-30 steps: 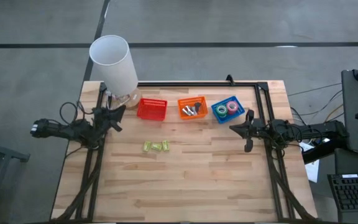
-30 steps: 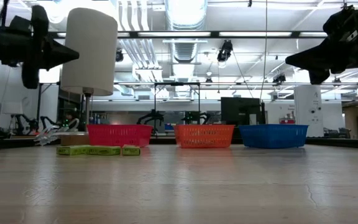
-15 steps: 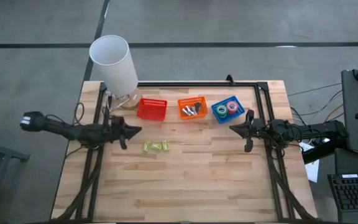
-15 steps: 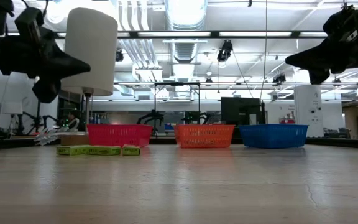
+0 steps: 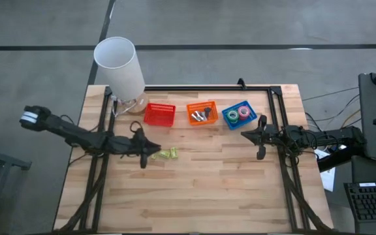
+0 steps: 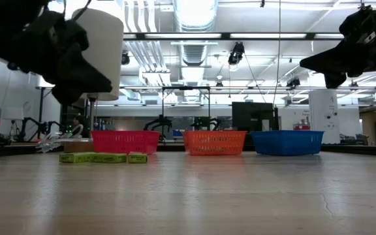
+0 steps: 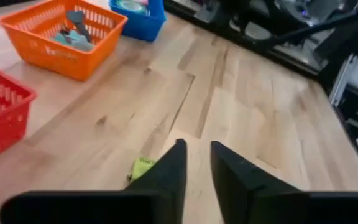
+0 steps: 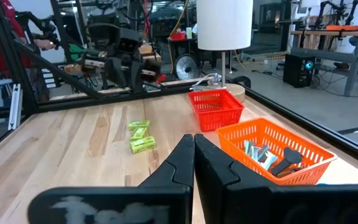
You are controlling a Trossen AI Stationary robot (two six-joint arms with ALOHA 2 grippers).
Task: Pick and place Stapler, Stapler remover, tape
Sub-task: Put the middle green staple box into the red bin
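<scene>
Over on the left side of the wooden bench (image 5: pixel 194 189) the left gripper (image 5: pixel 150 149) reaches in above the boards, its fingers (image 7: pixel 169 168) spread a little with a narrow gap between them, grasping nothing. Just beside its tips lie the small yellow-green blocks (image 5: pixel 168 153), resting flat in a short row on the bare wood; the left wrist view catches one of them right at the fingertips, though I cannot tell whether they touch. Behind them, along the far edge, a tall white lamp (image 5: pixel 119 65) stands at the corner, and next to it runs a row of three baskets: the red basket (image 5: pixel 159 114), in which I can make out nothing, then the orange basket (image 5: pixel 202 112) with some grey and dark metal pieces in it, too small to name for certain, then the blue basket (image 5: pixel 239 114), where the tape (image 5: pixel 239 113) sits, a green roll and a pink roll showing side by side. Farther right, the right gripper (image 5: pixel 252 136) hangs above the bench near the blue basket, well apart from the blocks, its fingers (image 8: pixel 185 163) pressed together on nothing.
</scene>
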